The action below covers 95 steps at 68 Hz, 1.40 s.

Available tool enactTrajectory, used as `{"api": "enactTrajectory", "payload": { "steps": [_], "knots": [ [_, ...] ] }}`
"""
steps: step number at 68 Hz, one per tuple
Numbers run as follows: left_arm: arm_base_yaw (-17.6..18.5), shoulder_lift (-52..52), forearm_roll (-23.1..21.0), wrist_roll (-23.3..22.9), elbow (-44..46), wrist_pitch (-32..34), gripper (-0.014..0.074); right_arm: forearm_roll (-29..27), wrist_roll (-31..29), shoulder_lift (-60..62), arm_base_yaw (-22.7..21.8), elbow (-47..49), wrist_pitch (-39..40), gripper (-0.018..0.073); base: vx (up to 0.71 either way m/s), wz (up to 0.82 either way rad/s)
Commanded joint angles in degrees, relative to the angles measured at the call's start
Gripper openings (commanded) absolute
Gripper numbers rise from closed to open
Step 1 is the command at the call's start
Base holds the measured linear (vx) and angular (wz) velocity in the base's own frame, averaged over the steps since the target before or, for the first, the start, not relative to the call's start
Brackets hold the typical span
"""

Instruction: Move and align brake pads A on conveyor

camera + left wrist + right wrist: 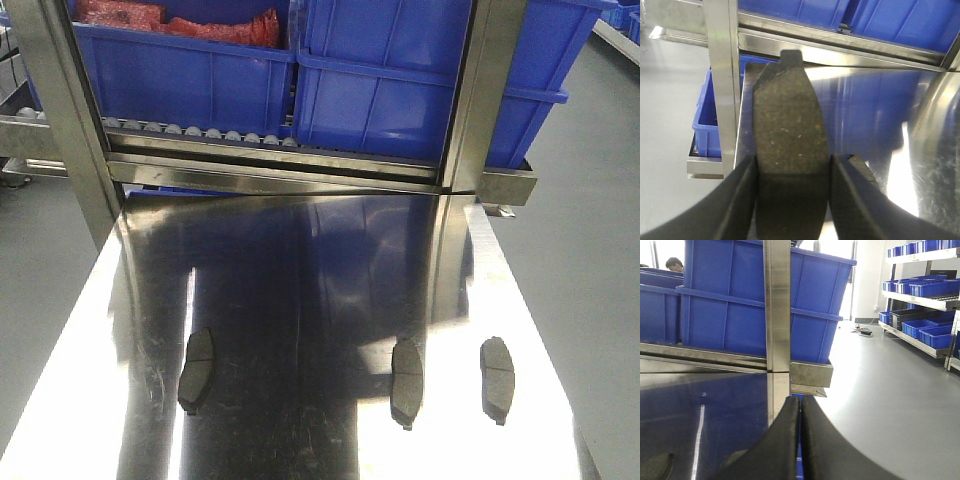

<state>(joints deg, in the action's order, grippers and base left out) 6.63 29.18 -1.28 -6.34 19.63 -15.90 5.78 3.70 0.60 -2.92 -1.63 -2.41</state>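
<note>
In the left wrist view my left gripper point(792, 167) is shut on a dark grey brake pad point(790, 130), which stands up between the two fingers above the steel tabletop. Behind the right finger, the end of another pad point(863, 171) lies on the steel. The front view shows three brake pads flat on the shiny tabletop: one at the left point(196, 370), one right of centre point(407, 382) and one further right point(497, 378). My right gripper point(800, 407) is shut with nothing in it, near the table's right edge. The conveyor is the steel tabletop itself. Neither gripper shows in the front view.
A steel rack with blue bins point(380, 90) on rollers stands at the table's far end, with upright posts point(60, 110) at both corners. A blue bin point(707, 125) sits low beside the left edge. Grey floor lies to the right, with shelving point(925, 295) beyond it.
</note>
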Motion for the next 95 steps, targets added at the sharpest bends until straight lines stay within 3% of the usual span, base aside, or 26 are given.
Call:
{"api": "enactTrajectory", "payload": {
  "steps": [1, 26, 45, 54, 69, 85, 95],
  "knots": [
    [0.2, 0.0, -0.4, -0.5, 1.6, 5.6, -0.0006, 0.1, -0.6, 0.7, -0.4, -0.7, 4.2, -0.0012, 0.0, 0.0],
    [0.2, 0.0, -0.4, -0.5, 1.6, 5.6, -0.0006, 0.1, -0.6, 0.7, -0.4, -0.6, 4.6, -0.0012, 0.0, 0.0],
    [0.2, 0.0, -0.4, -0.5, 1.6, 5.6, -0.0006, -1.5, 0.1, -1.3, -0.4, 0.0, 17.5, -0.0012, 0.0, 0.0],
    [0.2, 0.0, -0.4, -0.5, 1.6, 5.6, -0.0006, -1.3, 4.4, -6.8, -0.4, 5.9, 9.6, -0.0012, 0.0, 0.0],
    [0.2, 0.0, -0.4, -0.5, 1.6, 5.6, -0.0006, -0.9, 4.2, -21.7, -0.4, 20.4, -5.3, -0.0012, 0.0, 0.0],
    [0.2, 0.0, -0.4, -0.5, 1.6, 5.6, -0.0006, -1.9, 2.3, -36.4, -0.4, 32.9, -29.3, -0.0012, 0.0, 0.0],
    [0.2, 0.0, -0.4, -0.5, 1.6, 5.6, -0.0006, -3.6, 2.3, -42.0, -0.4, 33.3, -31.9, -0.0012, 0.0, 0.0]
  ]
}}
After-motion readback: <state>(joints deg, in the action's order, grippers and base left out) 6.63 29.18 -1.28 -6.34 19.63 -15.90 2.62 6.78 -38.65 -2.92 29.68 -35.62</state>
